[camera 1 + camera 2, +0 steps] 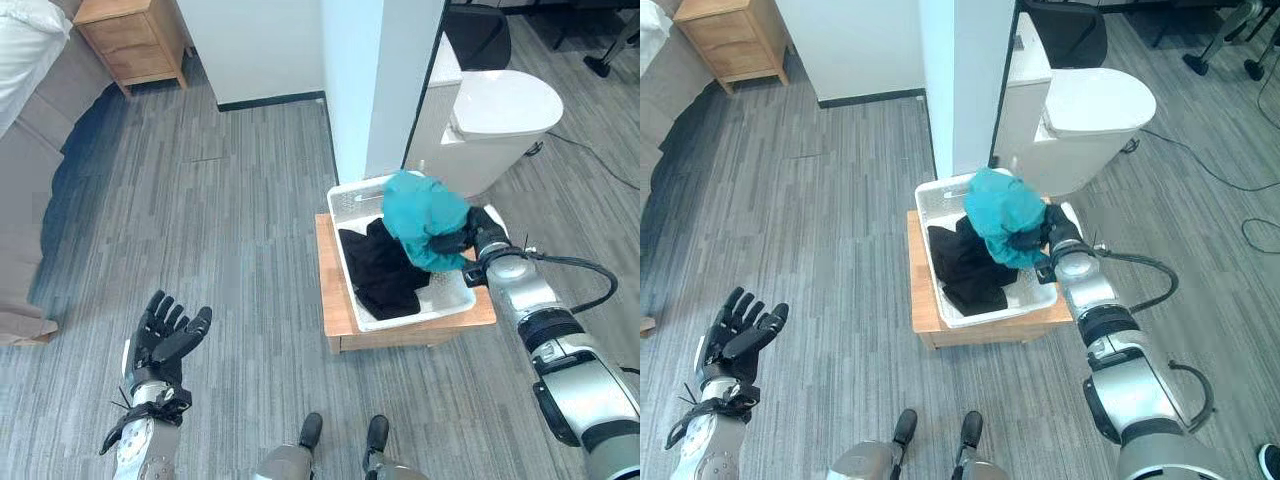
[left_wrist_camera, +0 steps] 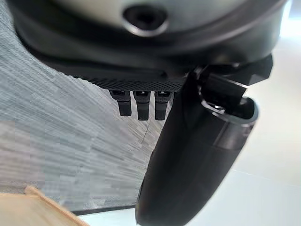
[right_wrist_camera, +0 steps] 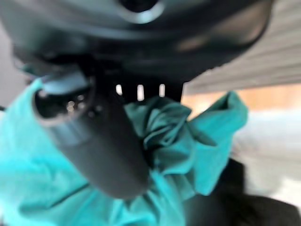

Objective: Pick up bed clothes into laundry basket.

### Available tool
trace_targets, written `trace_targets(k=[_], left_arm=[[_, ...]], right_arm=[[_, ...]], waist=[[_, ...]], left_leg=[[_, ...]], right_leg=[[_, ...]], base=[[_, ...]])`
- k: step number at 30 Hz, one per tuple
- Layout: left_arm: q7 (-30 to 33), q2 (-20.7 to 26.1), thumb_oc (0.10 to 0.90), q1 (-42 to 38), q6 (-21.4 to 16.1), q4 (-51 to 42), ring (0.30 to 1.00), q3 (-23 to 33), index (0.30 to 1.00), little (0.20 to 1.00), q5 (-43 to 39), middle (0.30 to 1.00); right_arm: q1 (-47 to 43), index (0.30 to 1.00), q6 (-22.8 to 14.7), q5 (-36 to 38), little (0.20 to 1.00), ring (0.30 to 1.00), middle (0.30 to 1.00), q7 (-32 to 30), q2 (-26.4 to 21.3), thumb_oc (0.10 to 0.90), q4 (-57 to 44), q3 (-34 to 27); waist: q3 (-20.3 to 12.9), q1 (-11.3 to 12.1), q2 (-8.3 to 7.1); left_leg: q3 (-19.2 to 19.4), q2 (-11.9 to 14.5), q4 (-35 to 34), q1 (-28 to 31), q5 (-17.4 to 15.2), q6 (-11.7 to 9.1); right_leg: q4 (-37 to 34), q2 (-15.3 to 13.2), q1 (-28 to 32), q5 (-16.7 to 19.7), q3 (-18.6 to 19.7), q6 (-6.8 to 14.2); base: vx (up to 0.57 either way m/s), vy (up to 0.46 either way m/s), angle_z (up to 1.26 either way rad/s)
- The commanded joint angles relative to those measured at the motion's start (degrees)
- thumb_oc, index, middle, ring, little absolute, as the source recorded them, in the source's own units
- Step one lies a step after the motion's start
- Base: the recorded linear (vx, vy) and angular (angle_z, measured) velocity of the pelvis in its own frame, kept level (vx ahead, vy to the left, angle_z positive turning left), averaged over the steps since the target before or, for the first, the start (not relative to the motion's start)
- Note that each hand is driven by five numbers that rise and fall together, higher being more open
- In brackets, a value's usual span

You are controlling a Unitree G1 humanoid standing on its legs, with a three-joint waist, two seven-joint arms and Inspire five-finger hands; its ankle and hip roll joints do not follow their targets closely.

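Over the white laundry basket (image 1: 345, 200), the right hand (image 1: 462, 238) is closed on a bunched teal garment (image 1: 425, 220), its thumb and fingers curled into the cloth, as the right wrist view shows from close up. The garment hangs above the basket's far right part, just over a black piece of clothing (image 1: 385, 268) that lies inside the basket. The basket rests on a low wooden stand (image 1: 335, 300), beside a white pillar (image 1: 380, 80) and near a white toilet (image 1: 500, 110). The left hand (image 1: 165, 335) is held up over the grey floor (image 1: 220, 200), well apart from the basket, fingers straight and spread, holding nothing. A wooden nightstand (image 1: 130, 35) stands far off beside the bed (image 1: 25, 150).
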Motion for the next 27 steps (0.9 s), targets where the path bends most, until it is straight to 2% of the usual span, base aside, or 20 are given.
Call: trace_targets(k=[1, 6, 12, 13, 14, 17, 18, 19, 22, 23, 24, 26, 27], left_arm=[[-0.8, 5.3, 0.800, -0.2, -4.1, -5.9, 0.900, 0.7, 0.900, 0.900, 1.1, 0.900], [0.1, 5.4, 0.800, -1.3, -4.7, -5.8, 0.900, 0.6, 0.900, 0.900, 1.3, 0.900], [0.6, 5.7, 0.800, -2.8, -5.2, -5.7, 0.900, -0.3, 0.900, 0.900, 1.8, 0.900], [0.5, 5.7, 0.800, -3.0, -5.2, -5.8, 0.900, -0.5, 0.900, 0.900, 1.8, 0.900], [0.5, 5.7, 0.800, -3.0, -5.2, -5.8, 0.900, -0.5, 0.900, 0.900, 1.8, 0.900], [0.8, 5.5, 0.800, -3.3, -5.2, -5.3, 0.900, -0.4, 0.900, 0.900, 1.8, 0.900], [1.2, 5.6, 0.800, -3.8, -5.3, -5.0, 0.900, -0.2, 0.900, 0.900, 2.2, 0.900], [1.2, 5.6, 0.800, -3.8, -5.3, -5.0, 0.900, -0.2, 0.900, 0.900, 2.2, 0.900], [1.7, 5.6, 0.800, -3.8, -5.4, -4.7, 0.900, 1.1, 0.900, 0.900, 2.4, 0.900], [1.7, 5.6, 0.800, -3.8, -5.4, -4.7, 0.900, 1.1, 0.900, 0.900, 2.4, 0.900], [2.0, 5.4, 0.800, -3.7, -5.3, -4.7, 0.900, 2.2, 0.900, 0.900, 2.7, 0.900], [2.1, 5.1, 0.800, -3.6, -5.1, -4.7, 0.900, 3.1, 0.900, 0.900, 3.2, 0.900], [2.2, 4.6, 0.800, -3.3, -4.8, -4.6, 0.900, 3.8, 0.900, 0.900, 3.3, 0.900]], right_arm=[[-9.1, 0.300, -4.5, 1.2, 0.300, 0.300, 0.300, -1.5, 1.0, 0.400, 1.2, 1.7], [-9.5, 0.300, -4.2, -0.5, 0.300, 0.300, 0.300, -1.1, 4.5, 0.400, 4.2, 2.8], [-10.2, 0.300, -4.1, -3.0, 0.300, 0.300, 0.300, -0.5, 6.5, 0.400, 6.6, 4.4], [-10.6, 0.778, -4.0, -4.4, 0.778, 0.778, 0.778, -0.1, 6.8, 0.718, 6.4, 5.5], [-10.6, 0.900, -3.9, -4.4, 0.900, 0.900, 0.900, -0.1, 6.8, 0.800, 6.4, 5.5], [-11.1, 0.900, -4.1, -5.0, 0.900, 0.900, 0.900, 0.2, 6.4, 0.800, 3.7, 6.3], [-11.9, 0.900, -4.7, -5.9, 0.900, 0.900, 0.900, -0.2, 4.8, 0.800, -1.9, 7.1], [-11.8, 0.900, -4.7, -5.9, 0.900, 0.900, 0.900, -0.2, 4.7, 0.800, -2.0, 7.1], [-12.6, 0.900, -5.2, -7.9, 0.900, 0.900, 0.900, -0.3, 1.0, 0.800, -14.0, 7.7], [-12.4, 0.900, -5.0, -7.9, 0.900, 0.900, 0.900, -0.3, 0.9, 0.800, -14.3, 7.6], [-11.1, 0.900, -5.1, -9.1, 0.900, 0.900, 0.900, -0.3, -2.7, 0.800, -24.0, 6.4], [-9.2, 0.900, -5.8, -9.5, 0.900, 0.900, 0.900, -0.6, -5.6, 0.800, -31.6, 4.0], [-6.9, 0.900, -6.5, -10.0, 0.900, 0.900, 0.900, -0.6, -7.6, 0.800, -38.9, 0.9]], waist=[[-4.2, 0.2, -1.39], [-4.2, 0.8, -1.07], [-4.2, 1.2, -1.07], [-4.2, 1.2, -1.14], [-4.2, 1.2, -1.12], [-4.1, 1.0, -1.49], [-4.2, 0.5, -1.91], [-4.2, 0.5, -1.90], [-4.3, -0.6, -2.55], [-4.3, -0.6, -2.53], [-4.4, -1.4, -2.99], [-4.5, -2.2, -3.38], [-4.7, -2.8, -3.74]], left_leg=[[0.1, -3.8, -0.8, -5.5, 3.7, 0.5], [0.0, -4.1, -0.8, -6.3, 3.7, 0.6], [-0.2, -4.4, -0.8, -6.6, 3.5, 0.7], [-0.2, -4.4, -0.8, -6.5, 3.4, 0.7], [-0.2, -4.4, -0.8, -6.5, 3.4, 0.7], [-0.3, -4.4, -0.8, -6.3, 3.3, 0.8], [-0.1, -4.3, -0.8, -6.0, 3.0, 0.9], [-0.1, -4.3, -0.8, -6.0, 3.0, 0.9], [0.4, -4.1, -0.8, -5.8, 2.7, 0.8], [0.4, -4.1, -0.8, -5.7, 2.7, 0.9], [0.8, -4.0, -0.8, -5.5, 2.5, 0.9], [1.1, -3.9, -0.8, -5.3, 2.2, 0.9], [1.5, -3.8, -0.8, -5.1, 1.9, 1.0]], right_leg=[[0.9, 0.6, 2.9, -8.1, 0.1, 3.0], [0.6, 0.4, 2.3, -8.0, 0.4, 3.2], [0.4, 0.3, 2.3, -8.0, 0.6, 3.3], [0.3, 0.3, 2.3, -8.0, 0.7, 3.4], [0.3, 0.3, 2.3, -8.0, 0.6, 3.4], [0.3, 0.2, 2.6, -8.0, 1.0, 3.5], [0.3, 0.2, 2.7, -8.1, 1.5, 3.4], [0.3, 0.2, 2.7, -8.1, 1.5, 3.4], [0.2, 0.2, 2.8, -8.1, 2.0, 3.5], [0.2, 0.1, 2.8, -8.1, 2.0, 3.5], [0.2, 0.1, 2.9, -8.1, 2.3, 3.5], [0.2, 0.1, 2.9, -8.1, 2.7, 3.5], [0.2, 0.1, 2.9, -8.1, 2.8, 3.6]], base=[[0.00, 0.000, 0.00], [0.00, 0.000, 0.00], [0.00, 0.000, 0.00], [0.00, 0.000, 0.00], [0.00, 0.000, 0.00], [0.00, 0.000, 0.00], [0.00, 0.000, 0.00], [0.02, 0.032, 0.02], [0.00, 0.000, 0.00], [0.00, 0.000, 0.00], [0.00, 0.000, 0.00], [0.01, 0.031, -0.04], [0.00, 0.017, -0.10]])
